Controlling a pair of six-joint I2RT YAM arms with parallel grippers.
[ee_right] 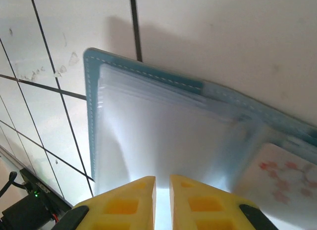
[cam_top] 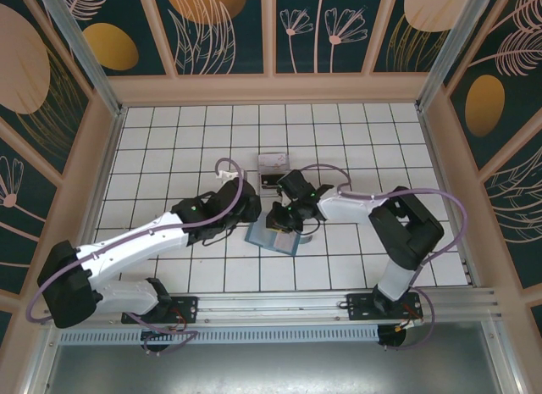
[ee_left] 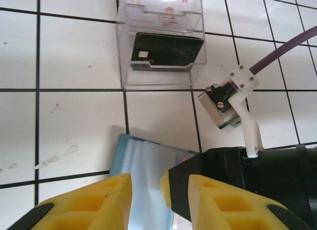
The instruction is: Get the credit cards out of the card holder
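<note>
Left gripper [ee_left: 161, 203] spread and empty at lower centre of its view, over the card holder [ee_left: 141, 158]. Right gripper [ee_right: 162, 195] nearly closed, over the card holder's clear sleeve. I see a dark card [ee_left: 166, 51] inside the clear box [ee_left: 158, 79], top centre.

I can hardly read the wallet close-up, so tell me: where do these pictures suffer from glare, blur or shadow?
Right wrist view: glare whitens the clear sleeves of the card holder; the yellow fingers are soft. Left wrist view: the far end of the clear box is blown out, the dark card inside sharp. Top external view: even light, soft arm shadows on the table.
</note>
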